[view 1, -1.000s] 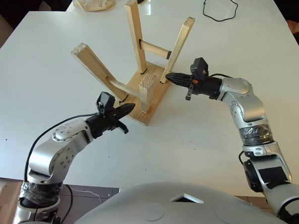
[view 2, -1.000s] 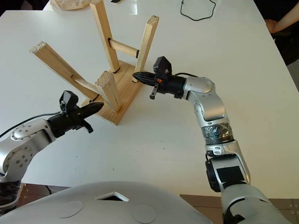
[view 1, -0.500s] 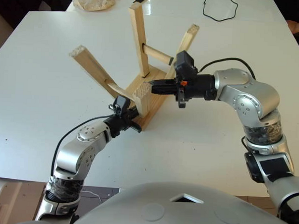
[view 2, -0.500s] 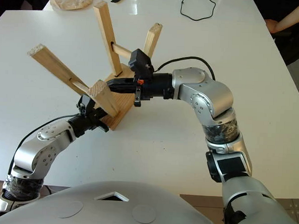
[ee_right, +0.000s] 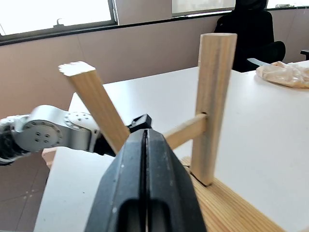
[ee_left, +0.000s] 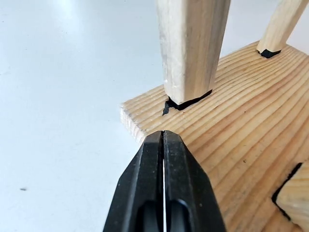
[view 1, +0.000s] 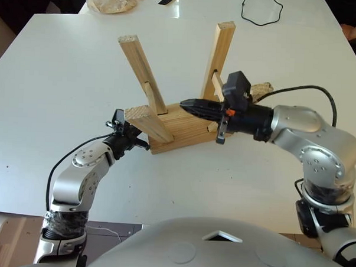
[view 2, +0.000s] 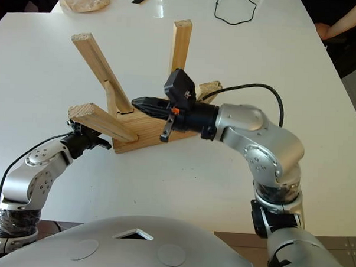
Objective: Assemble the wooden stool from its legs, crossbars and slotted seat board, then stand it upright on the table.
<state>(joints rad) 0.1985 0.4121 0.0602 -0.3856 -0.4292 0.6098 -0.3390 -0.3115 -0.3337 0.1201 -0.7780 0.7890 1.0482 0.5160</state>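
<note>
Left fingers (ee_left: 145, 186) together — at seat board (ee_left: 251, 111)

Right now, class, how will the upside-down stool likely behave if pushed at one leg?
Probably stiff, being solid wood. The seat board lies broad and low on the smooth table, so the stool likely slides rather than tips. Black tape-like lining around the legs in their slots hints at joints that may wobble.

Bright, even daylight throughout. Glare on the glossy table (view 1: 63, 63) toward upper centre; soft, faint shadows beneath the stool (view 1: 179, 127). Blown-out windows (ee_right: 53, 12) across the right wrist view's top.
</note>
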